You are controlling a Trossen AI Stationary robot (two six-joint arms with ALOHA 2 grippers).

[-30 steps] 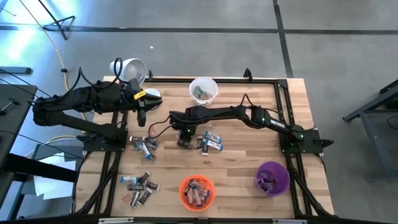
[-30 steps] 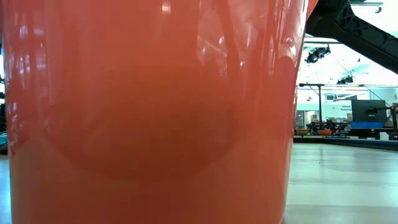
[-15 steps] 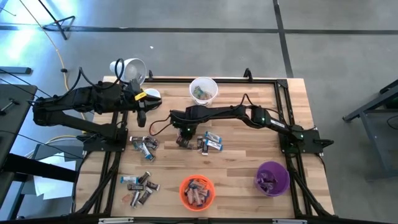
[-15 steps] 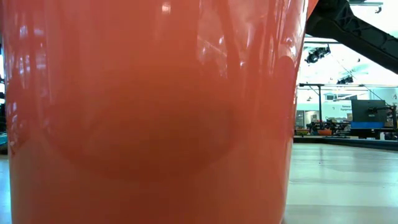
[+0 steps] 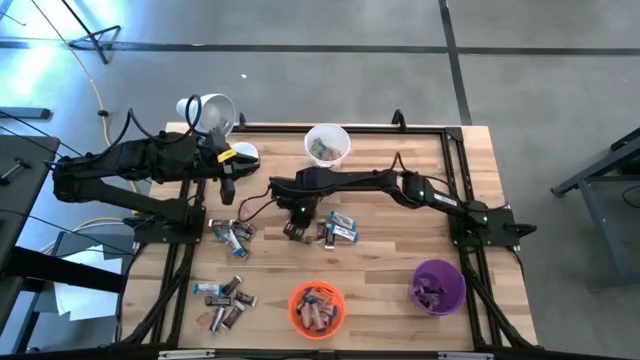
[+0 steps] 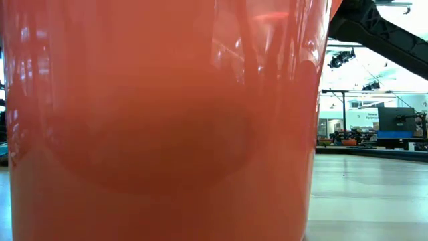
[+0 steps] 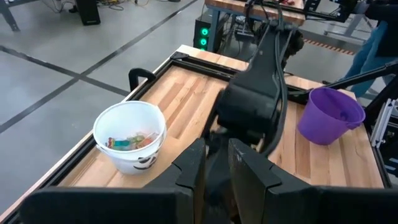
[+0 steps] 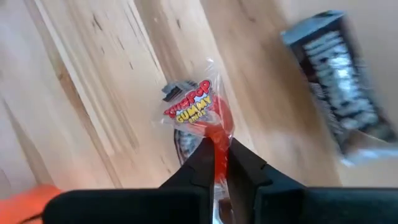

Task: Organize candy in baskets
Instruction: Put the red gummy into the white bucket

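Note:
My right gripper (image 5: 298, 213) reaches over the table's middle, pointing steeply down, and is shut on a red-and-clear gummy candy (image 8: 193, 106). Loose candy lies beside it (image 5: 338, 229), at the left (image 5: 232, 233) and at the near left (image 5: 225, 298). A dark bar (image 8: 339, 118) lies on the boards close by. The white basket (image 5: 327, 145) stands at the far middle, the orange basket (image 5: 317, 308) at the near middle and the purple basket (image 5: 437, 285) at the near right. Each holds candy. My left gripper (image 7: 216, 177) waits raised at the far left, fingers nearly together, nothing between them. My right gripper pinches the candy's red wrapper end (image 8: 216, 142) between its two fingers. The fingers come from above, slanting down. The printed part of the wrapper sticks out past the fingertips and hangs over the boards.
A white lamp (image 5: 207, 112) stands at the far left corner. The orange basket's wall (image 6: 160, 120) fills most of the low view. Black rails (image 5: 455, 150) frame the table. Bare boards lie between the middle candy and the purple basket.
My right gripper has risen a little over the middle candy, its wrist tipping slightly. The other candy and the baskets have stayed where they were.

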